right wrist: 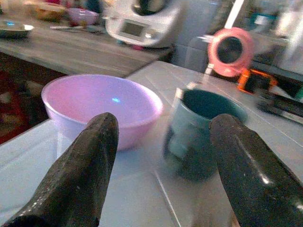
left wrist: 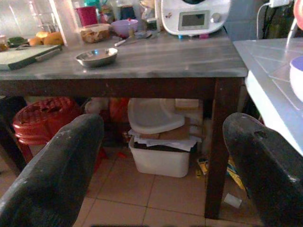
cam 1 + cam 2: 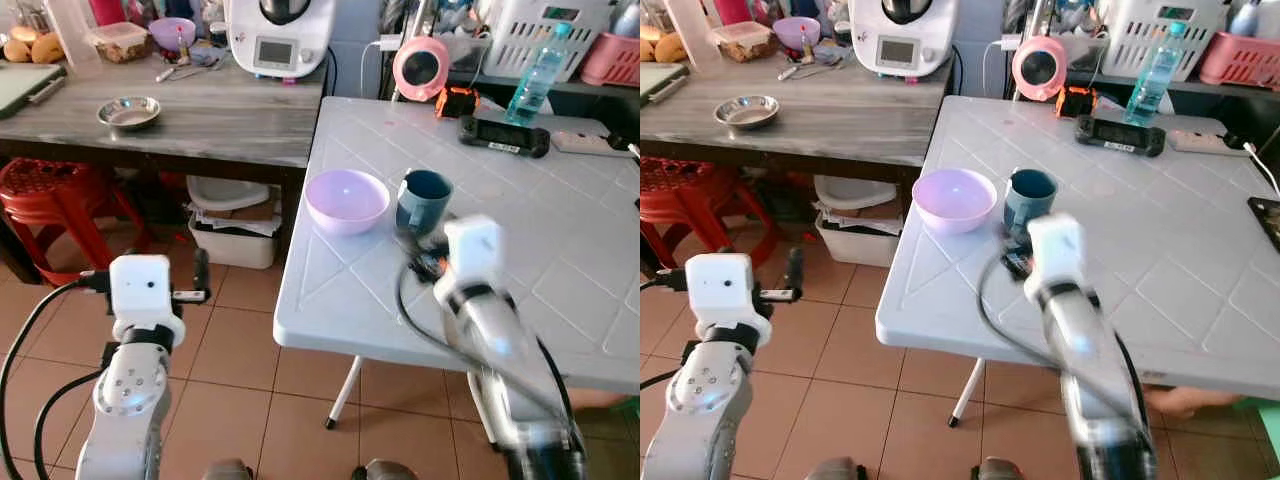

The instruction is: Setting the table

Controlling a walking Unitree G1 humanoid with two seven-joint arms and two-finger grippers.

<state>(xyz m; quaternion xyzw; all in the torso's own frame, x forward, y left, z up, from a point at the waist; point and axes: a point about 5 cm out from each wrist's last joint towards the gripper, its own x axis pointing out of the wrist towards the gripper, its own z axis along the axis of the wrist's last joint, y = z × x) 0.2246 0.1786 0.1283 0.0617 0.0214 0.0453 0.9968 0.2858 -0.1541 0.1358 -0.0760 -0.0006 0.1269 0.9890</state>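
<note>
The dark teal ceramic mug (image 3: 424, 198) stood upright on the white plastic folding table (image 3: 560, 260), toward its near-left part, just right of the lilac plastic bowl (image 3: 346, 199) and close beside it; I could not tell whether the two touched. I judged them grouped as one place setting, bowl and cup together within reach of that table edge. My right gripper (image 1: 161, 189) sat low over the tabletop just on the near side of the mug, its two black fingers (image 1: 80, 165) spread wide with nothing between them, aimed at the gap between bowl and mug, which I read as either lining up on the mug or having just let it go. The arm was blurred in the head views, so I took it to be in motion. My left gripper (image 2: 165, 179) was held out over the tiled floor (image 3: 230, 350) left of the table, fingers also spread and empty, looking toward the dark wooden side table (image 3: 200, 120), where a small steel dish (image 3: 128, 112) lay waiting; I supposed that was the next item. Farther back stood a white kitchen machine with a small screen (image 3: 278, 40), a pink round fan (image 3: 421, 66), a clear water bottle (image 3: 536, 78) and a black handheld game controller (image 3: 503, 135). I could read no brand or lettering on any of them; the screen and labels were too small.
</note>
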